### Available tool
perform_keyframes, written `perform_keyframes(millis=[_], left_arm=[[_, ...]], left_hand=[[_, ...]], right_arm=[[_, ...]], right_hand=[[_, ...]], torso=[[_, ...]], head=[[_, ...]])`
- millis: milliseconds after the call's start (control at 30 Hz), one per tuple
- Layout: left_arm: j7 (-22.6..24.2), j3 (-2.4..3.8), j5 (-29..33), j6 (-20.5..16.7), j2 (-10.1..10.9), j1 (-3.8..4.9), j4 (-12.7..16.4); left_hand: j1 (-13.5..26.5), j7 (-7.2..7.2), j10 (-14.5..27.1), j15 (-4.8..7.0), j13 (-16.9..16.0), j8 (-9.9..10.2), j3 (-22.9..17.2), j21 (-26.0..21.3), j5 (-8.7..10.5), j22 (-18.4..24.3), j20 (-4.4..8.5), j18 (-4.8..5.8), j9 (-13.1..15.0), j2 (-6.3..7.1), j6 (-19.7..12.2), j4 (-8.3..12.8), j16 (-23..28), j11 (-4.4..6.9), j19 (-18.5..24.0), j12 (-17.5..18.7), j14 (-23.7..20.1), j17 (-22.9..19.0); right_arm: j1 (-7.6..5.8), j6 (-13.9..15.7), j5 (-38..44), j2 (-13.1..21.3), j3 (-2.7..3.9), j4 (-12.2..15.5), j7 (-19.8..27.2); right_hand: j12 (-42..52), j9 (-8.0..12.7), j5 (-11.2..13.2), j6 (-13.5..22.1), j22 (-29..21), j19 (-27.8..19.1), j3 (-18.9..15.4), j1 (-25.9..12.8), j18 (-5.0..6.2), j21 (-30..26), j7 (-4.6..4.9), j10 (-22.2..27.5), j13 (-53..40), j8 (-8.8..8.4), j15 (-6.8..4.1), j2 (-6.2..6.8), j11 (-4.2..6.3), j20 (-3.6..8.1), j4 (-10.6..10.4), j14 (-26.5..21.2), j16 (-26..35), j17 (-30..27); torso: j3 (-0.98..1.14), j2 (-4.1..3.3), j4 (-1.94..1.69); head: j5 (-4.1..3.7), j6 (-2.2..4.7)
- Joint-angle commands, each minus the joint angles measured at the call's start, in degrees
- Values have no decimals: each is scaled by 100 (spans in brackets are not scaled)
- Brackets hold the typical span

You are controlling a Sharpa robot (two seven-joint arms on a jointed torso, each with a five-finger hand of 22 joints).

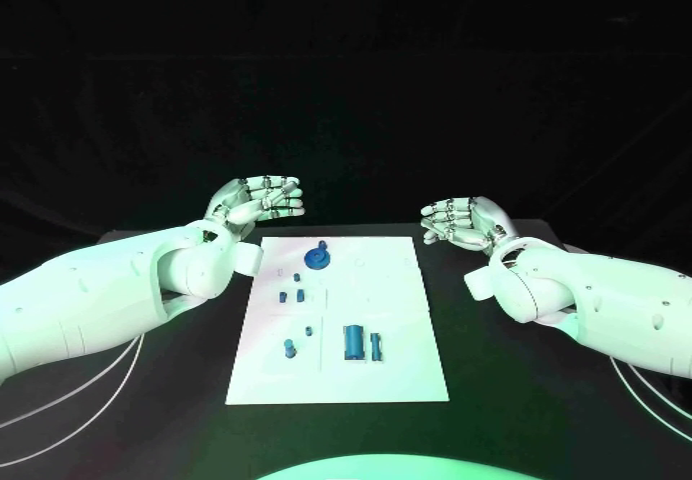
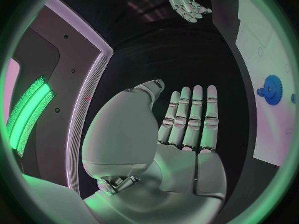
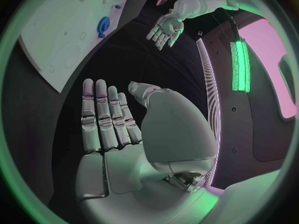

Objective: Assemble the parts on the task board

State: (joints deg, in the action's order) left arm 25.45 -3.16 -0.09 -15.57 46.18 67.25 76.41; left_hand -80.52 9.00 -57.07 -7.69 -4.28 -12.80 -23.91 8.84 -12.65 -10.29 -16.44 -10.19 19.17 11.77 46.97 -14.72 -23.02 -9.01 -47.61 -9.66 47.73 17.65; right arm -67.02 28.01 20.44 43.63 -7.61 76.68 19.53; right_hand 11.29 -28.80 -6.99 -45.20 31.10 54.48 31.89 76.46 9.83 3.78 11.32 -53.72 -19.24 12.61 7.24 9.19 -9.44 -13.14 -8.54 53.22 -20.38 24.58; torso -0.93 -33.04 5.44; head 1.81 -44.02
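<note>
The white task board [image 1: 389, 300] lies lengthwise in the middle of the black table. On it are a blue gear [image 1: 319, 260] near the far end, several small blue pieces [image 1: 290, 295] at mid-board, and a larger blue cylinder [image 1: 352, 341] with a slimmer piece [image 1: 378, 347] beside it nearer me. My left hand [image 1: 263, 200] hovers beyond the board's far left corner and holds nothing. My right hand [image 1: 462, 222] hovers at the far right corner, also holding nothing. The left hand's fingers [image 2: 187, 117] are stretched out, with the gear [image 2: 271, 88] off to one side. The right hand's fingers [image 3: 102, 117] are likewise straight.
Black table [image 1: 548, 400] surrounds the board on all sides, and thin white cables [image 1: 87, 390] trail along both arms near the front. In the right wrist view the board [image 3: 56, 40] and its gear [image 3: 103, 26] sit beyond the fingertips.
</note>
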Motion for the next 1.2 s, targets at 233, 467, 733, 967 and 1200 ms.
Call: perform_keyframes(millis=[233, 467, 733, 967, 1200], left_arm=[[116, 1, 160, -224, -244, -60, -281], [150, 35, 144, -509, -233, -130, -103], [284, 168, 80, -1619, -194, -404, 586], [398, 280, 26, -2557, -160, -635, 1169], [434, 316, 9, -2855, -149, -709, 1355]], left_hand=[[2352, -900, 5707, 769, 428, 1280, 2391, -884, 1265, 1029, 1644, 1019, -1917, -1177, -4697, 1472, 2302, 901, 4761, 966, -4773, -1765], [3465, -900, 5707, 769, 428, 1280, 2391, -884, 1265, 1029, 1644, 1019, -1917, -1177, -4697, 1472, 2302, 901, 4761, 966, -4773, -1765], [8052, -900, 5707, 769, 428, 1280, 2391, -884, 1265, 1029, 1644, 1019, -1917, -1177, -4697, 1472, 2302, 901, 4761, 966, -4773, -1765], [8052, -900, 5707, 769, 428, 1280, 2391, -884, 1265, 1029, 1644, 1019, -1917, -1177, -4697, 1472, 2302, 901, 4761, 966, -4773, -1765], [8052, -900, 5707, 769, 428, 1280, 2391, -884, 1265, 1029, 1644, 1019, -1917, -1177, -4697, 1472, 2302, 901, 4761, 966, -4773, -1765]], right_arm=[[6, -296, -500, -239, 27, -461, 420], [108, -9, -732, -187, 137, -192, 511], [474, 1017, -1563, -1, 532, 771, 837], [672, 1569, -2010, 99, 745, 1289, 1013], [686, 1611, -2044, 106, 761, 1328, 1026]], right_hand=[[-1129, 2880, 699, 4520, -3110, -5448, -3189, -2369, -983, -378, -1132, 5372, 1924, -1261, -724, -919, 944, 1314, 854, -5322, 2038, -2458], [-1129, 2880, 699, 4520, -3110, -5448, -3189, -3432, -983, -378, -1132, 5372, 1924, -1261, -724, -919, 944, 1314, 854, -5322, 2038, -2458], [-1129, 2880, 699, 4520, -3110, -5448, -3189, -7646, -983, -378, -1132, 5372, 1924, -1261, -724, -919, 944, 1314, 854, -5322, 2038, -2458], [-1129, 2880, 699, 4520, -3110, -5448, -3189, -7646, -983, -378, -1132, 5372, 1924, -1261, -724, -919, 944, 1314, 854, -5322, 2038, -2458], [-1129, 2880, 699, 4520, -3110, -5448, -3189, -7646, -983, -378, -1132, 5372, 1924, -1261, -724, -919, 944, 1314, 854, -5322, 2038, -2458]], torso=[[3, 88, 19], [22, 109, -98], [78, 170, -449], [93, 186, -544], [93, 186, -544]], head=[[37, 270], [-8, 413], [-144, 847], [-181, 964], [-181, 964]])
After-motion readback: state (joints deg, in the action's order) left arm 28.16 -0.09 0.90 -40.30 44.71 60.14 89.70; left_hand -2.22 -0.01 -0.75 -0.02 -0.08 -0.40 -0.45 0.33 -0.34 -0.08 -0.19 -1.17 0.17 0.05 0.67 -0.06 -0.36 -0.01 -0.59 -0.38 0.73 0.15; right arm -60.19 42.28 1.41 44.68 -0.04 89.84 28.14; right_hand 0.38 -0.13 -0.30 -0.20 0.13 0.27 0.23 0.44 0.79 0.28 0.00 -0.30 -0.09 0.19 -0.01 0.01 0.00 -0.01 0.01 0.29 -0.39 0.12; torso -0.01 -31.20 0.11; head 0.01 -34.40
